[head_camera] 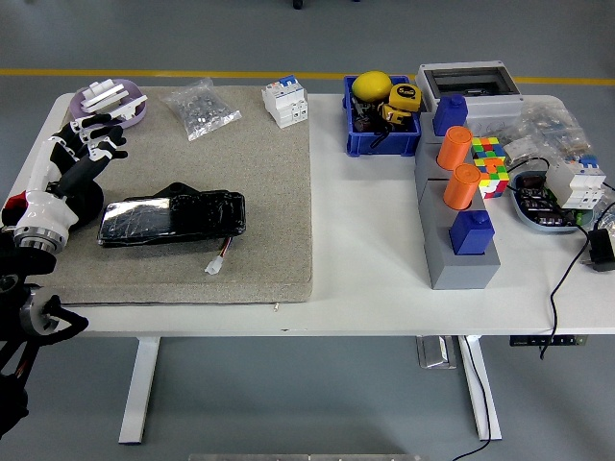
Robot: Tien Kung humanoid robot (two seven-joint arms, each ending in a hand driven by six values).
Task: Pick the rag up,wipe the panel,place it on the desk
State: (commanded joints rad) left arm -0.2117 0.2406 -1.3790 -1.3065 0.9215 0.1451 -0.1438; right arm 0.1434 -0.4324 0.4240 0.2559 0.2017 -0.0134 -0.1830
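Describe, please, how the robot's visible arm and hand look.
Only the left arm shows: black jointed links with round caps, a small red part near the wrist, then a white forearm shell with a metal ring. The left hand has five black fingers with white segments.

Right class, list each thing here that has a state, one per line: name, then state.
left hand: open, holding nothing, above the mat's left edge
black panel: lying flat on the mat, untouched
blue bin: full, lemon on top
orange cylinders: upright on the grey block
grey box: lid shut
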